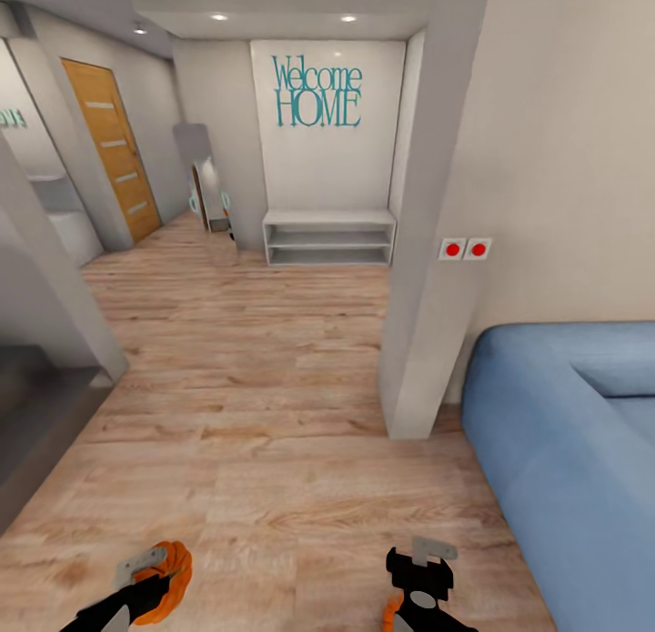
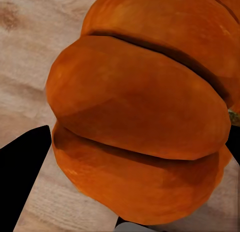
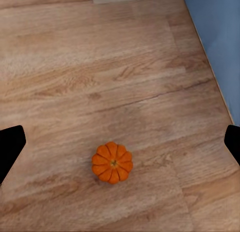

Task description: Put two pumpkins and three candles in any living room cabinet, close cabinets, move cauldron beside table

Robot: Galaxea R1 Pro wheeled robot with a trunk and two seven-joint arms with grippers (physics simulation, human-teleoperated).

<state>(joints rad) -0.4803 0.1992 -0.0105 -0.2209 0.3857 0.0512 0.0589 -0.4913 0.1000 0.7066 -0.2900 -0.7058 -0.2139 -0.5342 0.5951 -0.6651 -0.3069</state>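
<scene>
Carrying one pumpkin [image 2: 145,112] clenched in the left gripper [image 1: 146,582], right gripper [image 1: 420,559] fingers spread above the second pumpkin [image 3: 112,162] lying on the wooden floor [image 1: 255,377], nothing appears stowed yet.

I'm looking down a hallway over a pale wood-plank floor [image 1: 273,414]. On the far white wall, teal "Welcome HOME" lettering [image 1: 317,92] hangs above a low white open shelf unit [image 1: 329,236]. Two recessed ceiling lights [image 1: 283,17] glow overhead. To the left stands an orange-brown wooden door [image 1: 114,145]; at right, a cream wall [image 1: 564,159] carries two red-buttoned switches [image 1: 465,248] — a blue sofa [image 1: 564,432] sits just below.
</scene>
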